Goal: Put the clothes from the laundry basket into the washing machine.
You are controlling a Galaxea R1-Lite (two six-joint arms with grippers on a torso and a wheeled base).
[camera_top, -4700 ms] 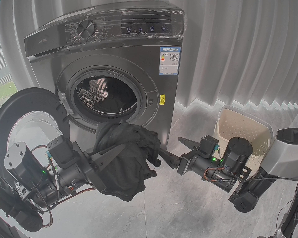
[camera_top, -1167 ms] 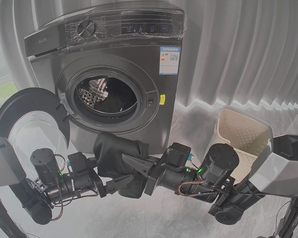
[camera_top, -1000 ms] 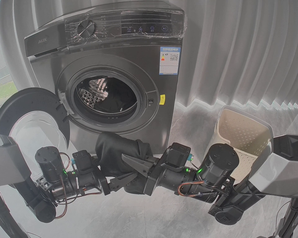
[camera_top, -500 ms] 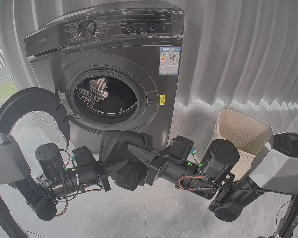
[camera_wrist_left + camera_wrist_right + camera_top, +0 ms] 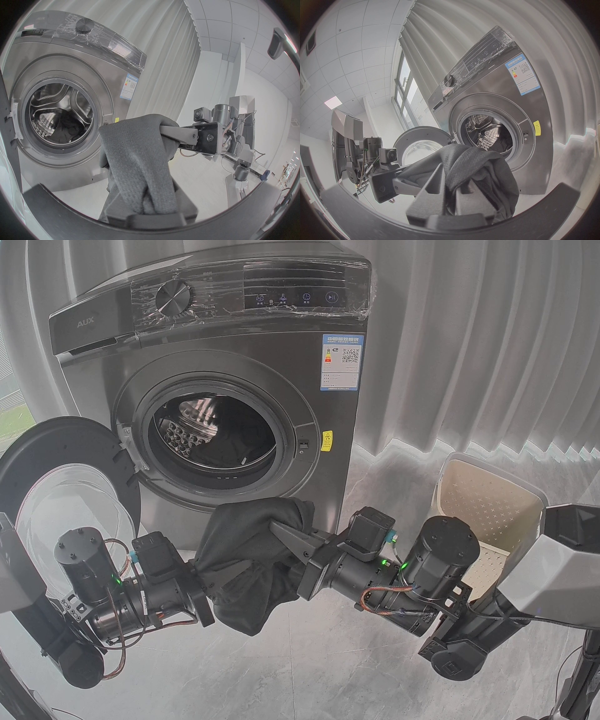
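A black garment (image 5: 250, 565) hangs between my two grippers, low in front of the washing machine (image 5: 331, 421). My left gripper (image 5: 219, 574) is shut on its left side, and the cloth bunches between the fingers in the left wrist view (image 5: 147, 209). My right gripper (image 5: 287, 540) is shut on its upper right part, with the garment (image 5: 475, 165) draped over the fingers (image 5: 431, 193). The round drum opening (image 5: 212, 434) is just above and behind, with dark clothes inside. The cream laundry basket (image 5: 487, 502) stands to the right, behind my right arm.
The machine's round door (image 5: 62, 459) is swung open to the left, close behind my left arm. White curtains (image 5: 487, 340) hang behind the machine and basket. Grey floor tiles (image 5: 312, 665) lie open below the garment.
The right gripper has closed on the garment that the left gripper already held. The right gripper has risen slightly and the left has come down, and the garment now hangs spread between them.
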